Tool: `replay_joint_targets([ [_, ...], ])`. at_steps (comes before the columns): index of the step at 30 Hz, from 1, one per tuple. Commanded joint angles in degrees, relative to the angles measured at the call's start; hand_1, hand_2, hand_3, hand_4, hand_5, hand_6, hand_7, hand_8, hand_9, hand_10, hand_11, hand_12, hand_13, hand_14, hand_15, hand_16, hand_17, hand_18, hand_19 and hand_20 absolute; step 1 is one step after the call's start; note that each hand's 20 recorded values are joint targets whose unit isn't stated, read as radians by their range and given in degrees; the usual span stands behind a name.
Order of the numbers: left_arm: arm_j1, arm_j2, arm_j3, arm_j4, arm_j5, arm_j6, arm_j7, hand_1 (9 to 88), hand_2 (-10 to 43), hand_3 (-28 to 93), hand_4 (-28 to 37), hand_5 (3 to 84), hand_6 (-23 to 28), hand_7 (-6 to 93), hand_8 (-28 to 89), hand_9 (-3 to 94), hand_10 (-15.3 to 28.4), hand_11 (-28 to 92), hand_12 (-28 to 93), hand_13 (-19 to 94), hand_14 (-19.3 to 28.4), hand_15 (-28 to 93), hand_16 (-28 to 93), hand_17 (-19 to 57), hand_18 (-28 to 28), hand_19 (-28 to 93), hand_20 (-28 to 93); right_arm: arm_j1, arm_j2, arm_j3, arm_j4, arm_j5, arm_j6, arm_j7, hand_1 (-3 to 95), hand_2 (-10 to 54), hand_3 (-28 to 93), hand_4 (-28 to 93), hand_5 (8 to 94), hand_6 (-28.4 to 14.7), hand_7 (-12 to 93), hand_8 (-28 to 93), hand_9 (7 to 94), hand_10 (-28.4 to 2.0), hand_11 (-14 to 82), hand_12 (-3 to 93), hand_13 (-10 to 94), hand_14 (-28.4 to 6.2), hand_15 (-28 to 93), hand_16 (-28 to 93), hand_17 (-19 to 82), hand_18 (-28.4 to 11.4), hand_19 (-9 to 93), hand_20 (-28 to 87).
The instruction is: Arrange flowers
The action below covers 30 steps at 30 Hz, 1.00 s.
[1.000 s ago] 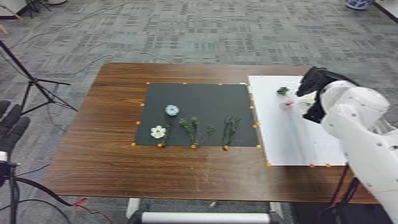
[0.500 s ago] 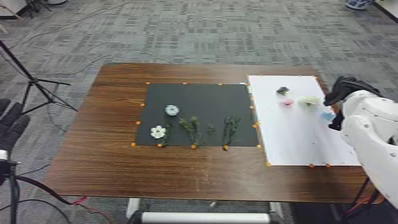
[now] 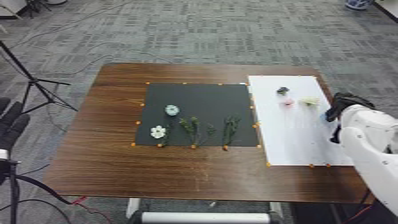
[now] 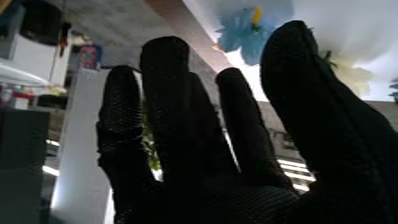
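In the head view my right hand [image 3: 345, 112] is at the right edge of the white board [image 3: 289, 135], beside a blue flower [image 3: 325, 116] that it partly hides. A pink flower [image 3: 287, 102], a cream flower [image 3: 309, 101] and a small dark flower [image 3: 282, 90] lie on the board. The black mat [image 3: 191, 95] holds a pale blue flower [image 3: 171, 110], a white flower [image 3: 158, 131] and green stems [image 3: 231, 129]. My right hand [image 4: 195, 150] has straight fingers in the wrist view, the blue flower [image 4: 238, 34] beyond them. My left hand [image 3: 11, 122] is open at the left edge.
The brown table [image 3: 160, 175] extends around mat and board, with orange markers along their edges. A black tripod [image 3: 34, 80] stands on the floor to the left, and cables [image 3: 53, 192] run near the lower left corner.
My right hand has moved right from over the white board, uncovering the cream flower, then come slightly down and back toward the blue flower. The left hand has stayed in place.
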Motion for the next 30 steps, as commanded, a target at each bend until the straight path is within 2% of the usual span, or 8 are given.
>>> replay_joint_targets([
  [1,-0.5,-0.29,0.49,-0.02,0.43,0.18,0.03,22.1,18.9,65,-28.3,34.8,7.4,5.8,-6,29.5,12.3,9,11,19,12.1,17,-2,-4.6,8.7,16,9,-0.3,0.0,-1.8,0.9,-1.1,-1.4,-1.2,54.1,-9.5,65,-28,49.4,-5.3,11,-11,50.1,-13.8,9.6,11.1,61,-11.1,63,18,26,-24.7,75,30],
  [6,-0.1,-0.33,0.29,-0.25,0.25,0.37,0.32,22.3,18.9,65,-28.3,34.8,7.4,5.9,-6,29.5,12.3,9,11,19,12.1,17,-2,-4.5,8.7,16,9,2.1,0.2,-7.3,4.7,-3.2,2.9,-2.6,60.2,-9.5,56,-28,55.0,-2.8,14,-12,56.7,-12.1,11.4,11.6,66,-7.7,59,27,27,-24.0,75,31],
  [11,-0.9,-0.06,0.95,0.00,0.24,0.35,0.12,22.3,19.0,65,-28.3,34.8,7.4,5.9,-6,29.4,12.3,9,11,19,12.1,17,-2,-4.5,8.7,16,9,1.3,0.1,-8.9,5.4,-5.7,8.6,-2.7,61.5,-9.5,59,-28,64.6,0.5,18,-13,68.7,-10.0,14.8,13.9,71,-5.2,58,34,30,-23.0,76,32],
  [14,-0.3,-0.53,0.76,-0.33,0.30,0.45,0.27,22.2,18.9,65,-28.3,34.8,7.4,5.8,-6,29.5,12.3,9,11,19,12.1,17,-2,-4.6,8.7,16,9,0.6,0.2,-8.9,5.0,-6.5,9.8,-2.8,64.8,-9.5,58,-28,68.8,0.9,20,-5,77.8,-7.8,8.0,27.3,72,-4.6,58,36,31,-22.6,77,34],
  [18,-0.3,-0.99,0.36,-0.34,0.56,0.58,-0.16,22.1,19.0,65,-28.3,34.9,7.4,5.8,-6,29.5,12.3,9,11,19,12.1,17,-2,-4.6,8.7,16,9,-0.1,0.6,-8.7,4.0,-6.9,11.6,-3.0,65.7,-9.5,62,-28,73.9,1.7,25,0,85.5,-6.8,10.4,37.9,74,-4.6,61,39,32,-22.5,78,35],
  [21,-0.2,-0.99,0.28,-0.34,0.48,0.33,-0.22,22.2,19.0,65,-28.3,34.9,7.4,5.7,-6,29.5,12.3,9,11,19,12.1,17,-2,-4.6,8.7,16,9,-2.0,1.0,-6.9,1.0,-6.8,12.6,-2.5,66.3,-9.5,64,-28,76.2,2.0,28,2,88.1,-6.8,12.0,41.7,74,-4.8,62,40,33,-22.5,78,36],
  [23,0.0,-0.66,0.40,-0.41,0.18,0.33,0.21,22.2,19.0,65,-28.3,34.9,7.4,5.8,-6,29.5,12.3,9,11,19,12.2,17,-2,-4.6,8.7,16,9,-4.4,1.6,-5.2,-2.7,-6.7,14.9,-2.4,66.5,-9.5,64,-28,76.5,2.1,28,2,88.4,-6.9,12.0,42.3,75,-4.6,62,40,33,-22.5,78,36],
  [30,0.0,-0.76,-0.02,-0.39,0.44,0.27,-0.01,22.2,19.0,65,-28.3,34.9,7.4,5.8,-6,29.5,12.4,9,11,19,12.2,17,-2,-4.6,8.7,16,9,-9.9,2.0,-1.2,-15.9,-2.2,22.4,-6.8,66.1,-9.5,66,-28,76.6,1.7,28,3,88.7,-6.8,11.6,43.3,75,-4.5,62,40,33,-22.7,79,37],
])
